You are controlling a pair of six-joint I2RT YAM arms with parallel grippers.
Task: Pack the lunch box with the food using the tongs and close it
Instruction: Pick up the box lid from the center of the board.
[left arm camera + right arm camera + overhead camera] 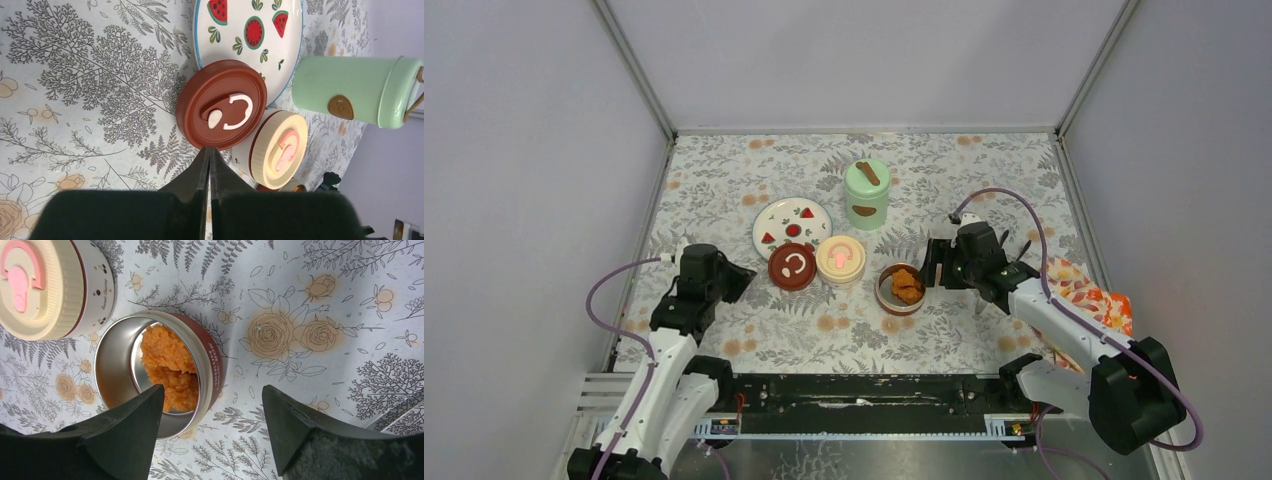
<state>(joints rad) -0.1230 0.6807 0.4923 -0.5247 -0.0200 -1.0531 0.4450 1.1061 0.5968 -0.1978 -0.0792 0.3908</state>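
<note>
While the right gripper [934,264] stands spread and empty, the open round steel bowl [881,292] of orange fried chunks [907,287] sits just beside it at 8 o'clock, top view.
Left gripper [209,160] clenched on nothing; round dark-red lid [221,104] just past its tips at 12 o'clock, left wrist view.

Here's the table [724,190], covered in a pale cloth of grey ferns and peach roses. Near the middle sits the white plate [791,226] with its watermelon pictures. Behind the plate to its right, the mint-green jar [867,194] stands upright, lid on. Right against the plate's near rim lies the dark-red lid [792,266], flat, and the cream-lidded bowl [840,259] is just beside it. Further right of the plate, the open steel bowl [901,288] holds orange chunks [907,286]. Well off to the plate's right, an orange patterned packet [1092,298] lies at the table's edge.
</note>
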